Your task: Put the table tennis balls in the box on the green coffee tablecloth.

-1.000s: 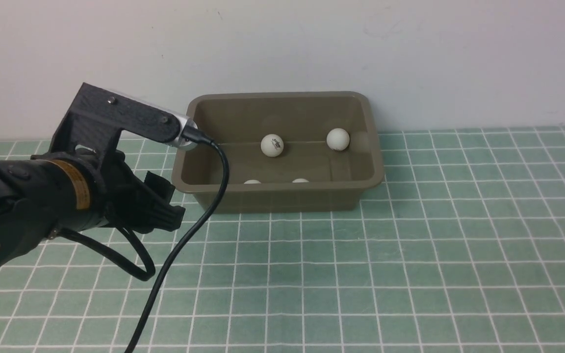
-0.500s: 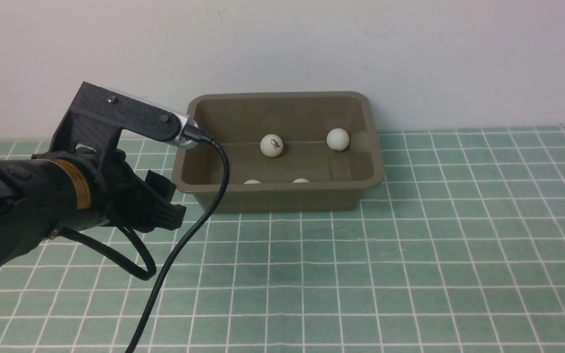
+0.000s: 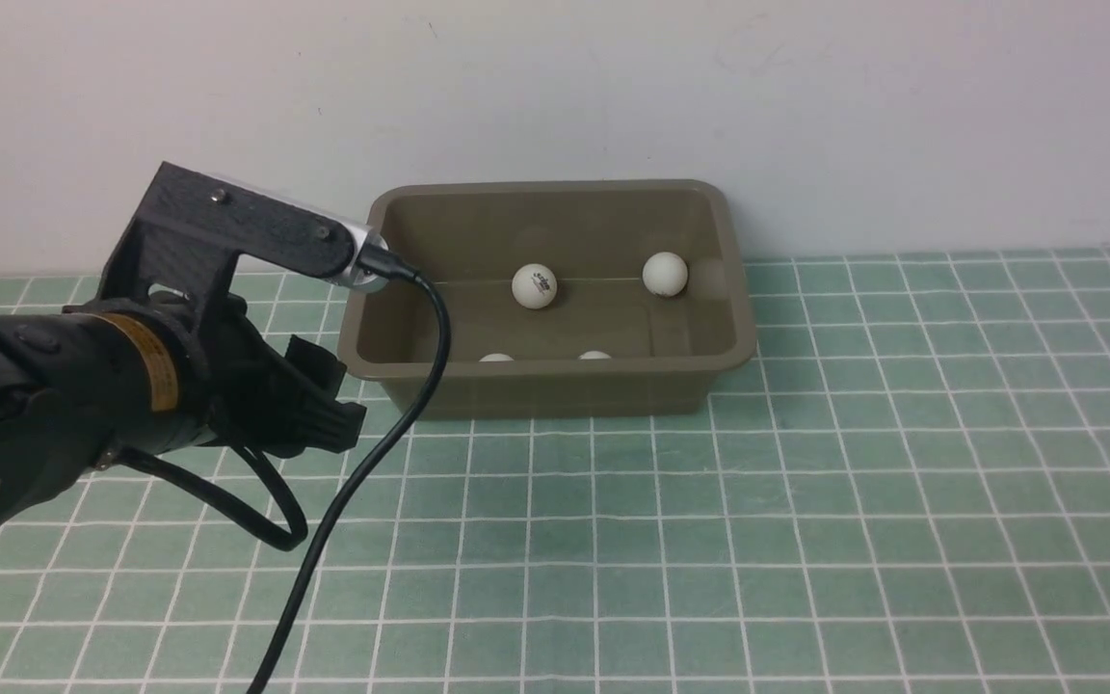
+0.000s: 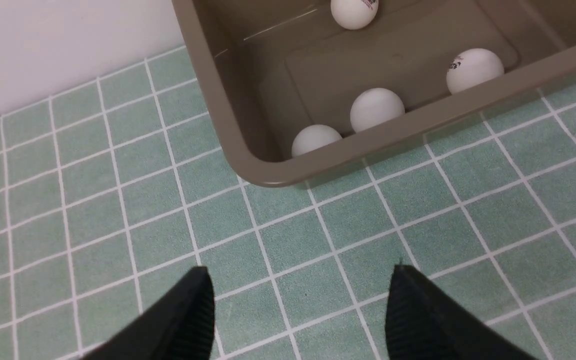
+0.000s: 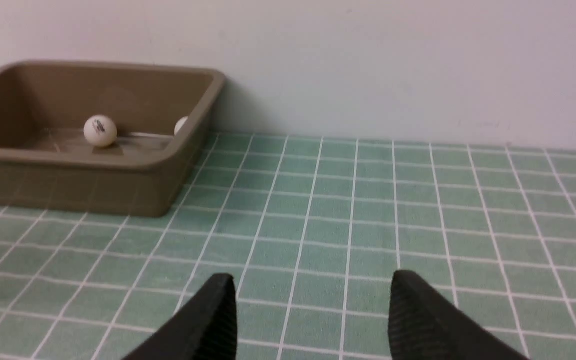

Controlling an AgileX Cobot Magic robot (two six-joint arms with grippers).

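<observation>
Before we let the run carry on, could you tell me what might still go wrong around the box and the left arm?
The left arm's black cable hangs across the box near its corner, so a move might snag the rim and shift it. The left gripper is open and empty just outside the box; swinging forward it could knock that corner. Three balls, such as this ball, sit against the near wall and could be jolted.

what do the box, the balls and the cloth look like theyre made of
The box: probably moulded plastic, olive-brown, with a soft sheen along its rounded rim. The balls: likely thin hard plastic, matte white, some with a small dark logo. The tablecloth: flat teal-green with printed white grid lines; whether woven or vinyl is unclear.
</observation>
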